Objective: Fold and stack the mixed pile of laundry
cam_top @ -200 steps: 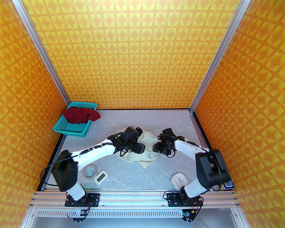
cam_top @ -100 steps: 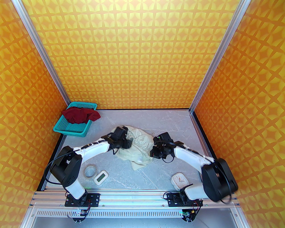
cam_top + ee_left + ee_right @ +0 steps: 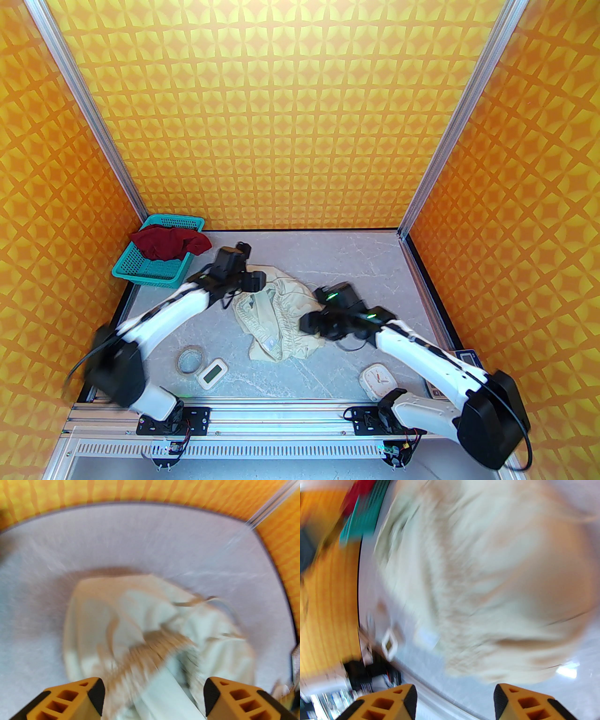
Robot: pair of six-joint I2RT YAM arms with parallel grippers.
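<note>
Flanking the cream garment (image 3: 276, 323) — left gripper (image 3: 153, 692), right gripper (image 3: 454, 696) — jaws apart.

a robotics lab test cell: a left arm (image 3: 173, 309) and a right arm (image 3: 422, 347) are bolted to an aluminium rail (image 3: 281, 415) at the near edge of a marble-look bench (image 3: 365, 262), boxed in by aluminium posts (image 3: 84, 117) and orange patterned walls (image 3: 281, 117) (bare wiring shows at the arm bases). staged household props: a teal basket (image 3: 140, 274) holding a dark red t-shirt (image 3: 168, 241) at the far left corner, a clock (image 3: 377, 379) near the near edge.
</note>
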